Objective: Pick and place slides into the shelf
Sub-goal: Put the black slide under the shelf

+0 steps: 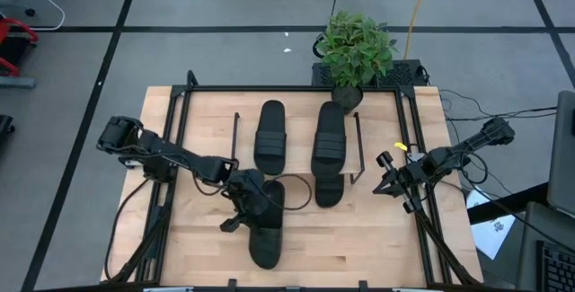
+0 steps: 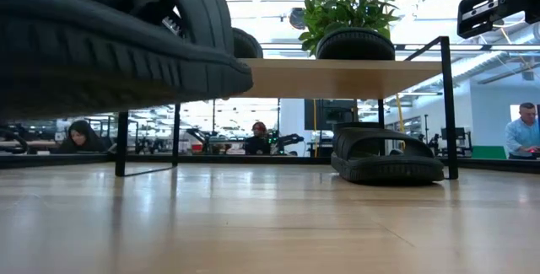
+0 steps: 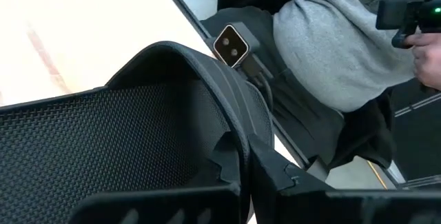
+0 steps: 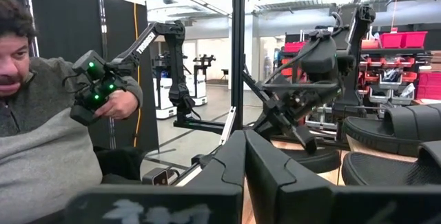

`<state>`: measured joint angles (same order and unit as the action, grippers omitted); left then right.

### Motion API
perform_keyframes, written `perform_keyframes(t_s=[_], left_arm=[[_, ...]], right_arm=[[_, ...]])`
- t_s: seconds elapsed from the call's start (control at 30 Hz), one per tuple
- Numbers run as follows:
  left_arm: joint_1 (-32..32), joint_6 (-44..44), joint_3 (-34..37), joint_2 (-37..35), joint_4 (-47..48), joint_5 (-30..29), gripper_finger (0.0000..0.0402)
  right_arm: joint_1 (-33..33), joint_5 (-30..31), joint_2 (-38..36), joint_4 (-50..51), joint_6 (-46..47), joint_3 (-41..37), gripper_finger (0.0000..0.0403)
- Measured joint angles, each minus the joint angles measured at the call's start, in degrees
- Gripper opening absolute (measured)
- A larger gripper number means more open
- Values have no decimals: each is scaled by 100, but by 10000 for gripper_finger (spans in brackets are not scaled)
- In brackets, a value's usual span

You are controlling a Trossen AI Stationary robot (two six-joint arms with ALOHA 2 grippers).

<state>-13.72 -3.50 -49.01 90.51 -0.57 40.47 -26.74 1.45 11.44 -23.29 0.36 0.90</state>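
Two black slides lie side by side on the shelf's wooden board. A third slide rests on its sole on the table under the shelf, its near end sticking out. My left gripper is shut on the fourth slide in front of the shelf. My right gripper hangs shut and holding nothing near the table's right rail. My left gripper holds the fourth slide at the edge of its ribbed strap, beside the textured footbed. It comes from above on the slide's left side. The gripper body hides how the fingers close on the strap. The slide is lifted clear of the table and tilted.
A potted plant stands at the table's far edge behind the shelf. Black rails run along the table's sides. A person in a grey sweatshirt stands near the table holding a controller. Bare tabletop lies near right.
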Motion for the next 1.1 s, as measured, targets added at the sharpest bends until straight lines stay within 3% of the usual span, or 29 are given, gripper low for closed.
perform_keyframes(t_s=[0.27,0.8,1.1], left_arm=[[34,141,7,623,-229,-84,0],[701,685,59,630,64,-191,2],[595,804,63,576,57,-654,72]], right_arm=[[2,0,-4,-4,-8,-2,0],[2,0,-2,-3,-2,-2,0],[2,0,-2,0,-4,-2,0]])
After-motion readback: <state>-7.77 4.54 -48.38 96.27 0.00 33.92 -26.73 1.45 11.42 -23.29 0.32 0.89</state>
